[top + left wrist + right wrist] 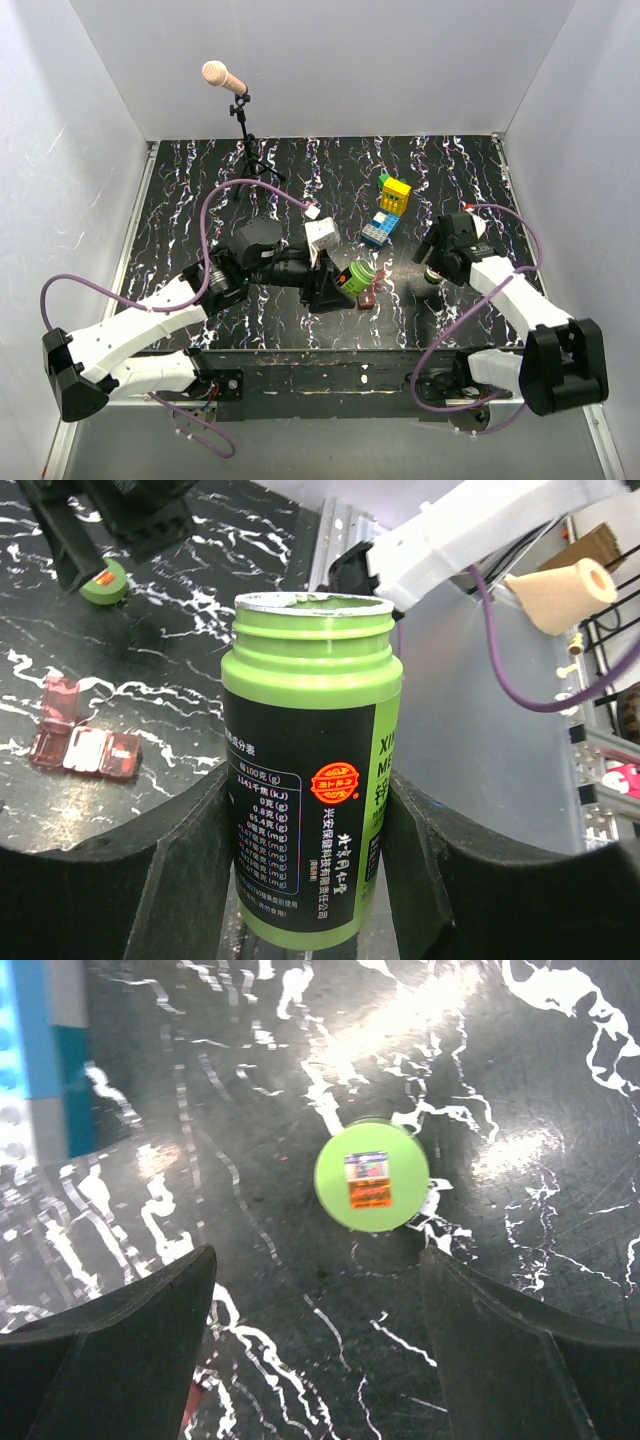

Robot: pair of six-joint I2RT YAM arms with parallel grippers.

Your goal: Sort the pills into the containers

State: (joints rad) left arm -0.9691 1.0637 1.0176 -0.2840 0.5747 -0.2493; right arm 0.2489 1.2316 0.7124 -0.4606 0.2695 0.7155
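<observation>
Left hand (pixel 333 287) clamped on uncapped green cylindrical bottle (pixel 310 730)
Right hand (pixel 318 1265) spread apart; round green cap (pixel 372 1177) lies below it on black marbled tabletop (pixel 240 1080)

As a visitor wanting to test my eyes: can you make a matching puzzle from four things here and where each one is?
Things: 1 green bottle; 2 green cap; 3 red-brown box; 4 brick stack.
Places: A on the table below the open right pincer; B farthest back, untouched; C clamped in the left pincer, uncapped; D on the table, flap up.
Pairs: 1-C; 2-A; 3-D; 4-B.
</observation>
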